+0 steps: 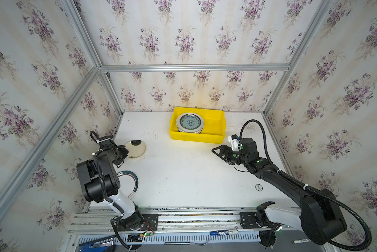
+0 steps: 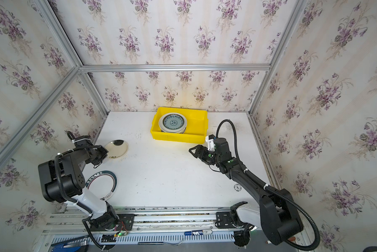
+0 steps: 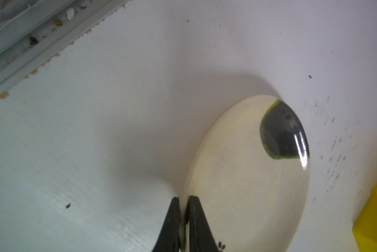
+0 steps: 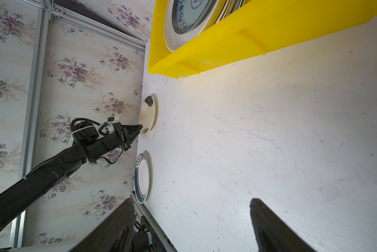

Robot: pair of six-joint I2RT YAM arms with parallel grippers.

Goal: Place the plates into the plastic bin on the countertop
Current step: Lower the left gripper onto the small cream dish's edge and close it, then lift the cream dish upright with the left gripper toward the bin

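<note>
A cream plate (image 1: 137,148) (image 3: 248,174) with a dark patch lies at the left of the white countertop (image 1: 183,174). My left gripper (image 3: 184,200) (image 4: 140,126) is shut on its near rim, one finger above and one below. A white plate with a dark green rim (image 1: 135,177) (image 2: 102,185) lies nearer the front, partly hidden under my left arm. The yellow plastic bin (image 1: 196,137) (image 4: 259,28) stands at the back and holds a stack of plates topped by a teal one (image 1: 190,122) (image 2: 173,122). My right gripper (image 1: 214,150) (image 4: 190,201) hovers open and empty, just in front of the bin's right corner.
The left wall and its aluminium rail (image 3: 19,43) run close beside both loose plates. Frame rails (image 1: 183,216) edge the countertop's front, with a marker pen (image 1: 223,233) below them. A small round mark (image 1: 258,187) sits on the countertop near my right arm.
</note>
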